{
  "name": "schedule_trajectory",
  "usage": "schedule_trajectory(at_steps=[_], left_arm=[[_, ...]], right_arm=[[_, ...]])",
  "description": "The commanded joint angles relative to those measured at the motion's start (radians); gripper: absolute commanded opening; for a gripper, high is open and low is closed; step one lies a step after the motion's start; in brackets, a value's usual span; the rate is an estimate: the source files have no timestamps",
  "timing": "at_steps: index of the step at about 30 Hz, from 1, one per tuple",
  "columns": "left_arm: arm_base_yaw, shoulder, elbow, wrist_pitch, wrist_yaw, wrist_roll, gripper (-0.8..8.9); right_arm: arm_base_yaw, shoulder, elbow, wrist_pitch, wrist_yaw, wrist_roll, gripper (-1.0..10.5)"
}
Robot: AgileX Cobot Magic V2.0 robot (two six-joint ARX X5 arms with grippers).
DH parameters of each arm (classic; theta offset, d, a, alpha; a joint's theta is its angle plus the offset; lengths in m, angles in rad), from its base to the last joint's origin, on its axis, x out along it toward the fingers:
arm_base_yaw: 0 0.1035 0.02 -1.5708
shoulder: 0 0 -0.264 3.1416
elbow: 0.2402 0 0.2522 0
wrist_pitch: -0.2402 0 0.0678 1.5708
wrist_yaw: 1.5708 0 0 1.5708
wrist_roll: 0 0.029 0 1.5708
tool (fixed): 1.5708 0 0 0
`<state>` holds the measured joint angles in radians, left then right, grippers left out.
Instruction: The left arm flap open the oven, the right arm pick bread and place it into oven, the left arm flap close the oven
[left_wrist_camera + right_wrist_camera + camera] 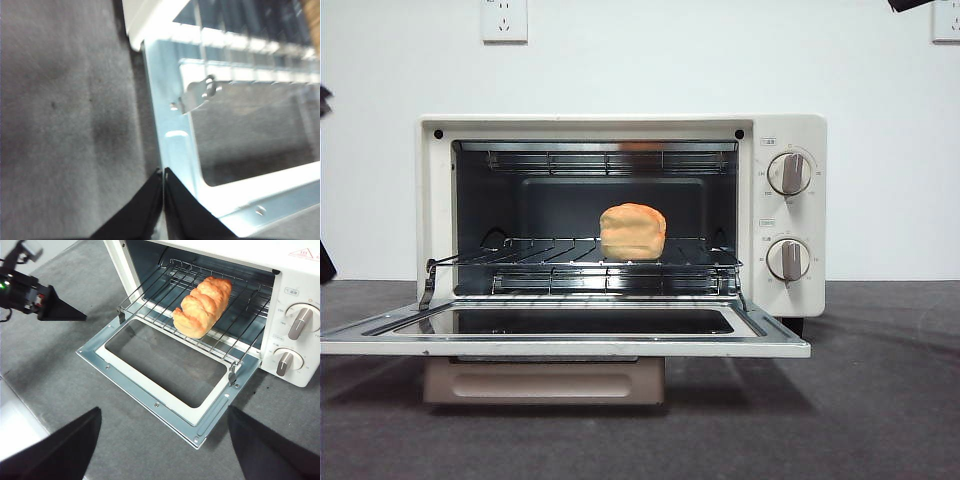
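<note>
The cream oven (pixel 790 130) stands with its door (pixel 570 345) folded down flat. The golden bread (pixel 633 231) lies on the wire rack (pixel 540 255) inside, right of centre; the right wrist view shows the bread (pixel 202 306) lengthwise on the rack. My left gripper (pixel 163 172) is shut and empty, its tip just above the door's metal frame (pixel 175 125) at the left edge. From the right wrist view, the left gripper (pixel 84 317) hangs left of the door, apart from it. My right gripper (pixel 164 412) is open, high above the door's front, holding nothing.
The beige handle (pixel 545 380) hangs under the lowered door. Two knobs (pixel 790 172) sit on the oven's right panel. Grey mat (pixel 880 400) covers the table around the oven. Wall sockets (pixel 504 18) are behind. A black arm tip (pixel 915 4) shows at the top right corner.
</note>
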<state>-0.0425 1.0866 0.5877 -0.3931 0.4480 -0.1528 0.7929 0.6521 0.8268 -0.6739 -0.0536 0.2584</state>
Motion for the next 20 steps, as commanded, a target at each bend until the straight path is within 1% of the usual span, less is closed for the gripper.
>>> schedule_trajectory(at_steps=[1, 10, 20], left_arm=[[0.0, 0.064, 0.0, 0.043, 0.005, 0.031, 0.1], [-0.002, 0.226, 0.0, 0.137, 0.011, 0.032, 0.1], [-0.005, 0.325, 0.0, 0.166, 0.098, 0.034, 0.1]], right_arm=[[0.01, 0.004, 0.01, 0.007, -0.002, -0.006, 4.0], [0.01, 0.005, 0.01, 0.007, 0.001, -0.005, 4.0], [0.01, 0.006, 0.01, 0.008, 0.002, -0.005, 4.0]])
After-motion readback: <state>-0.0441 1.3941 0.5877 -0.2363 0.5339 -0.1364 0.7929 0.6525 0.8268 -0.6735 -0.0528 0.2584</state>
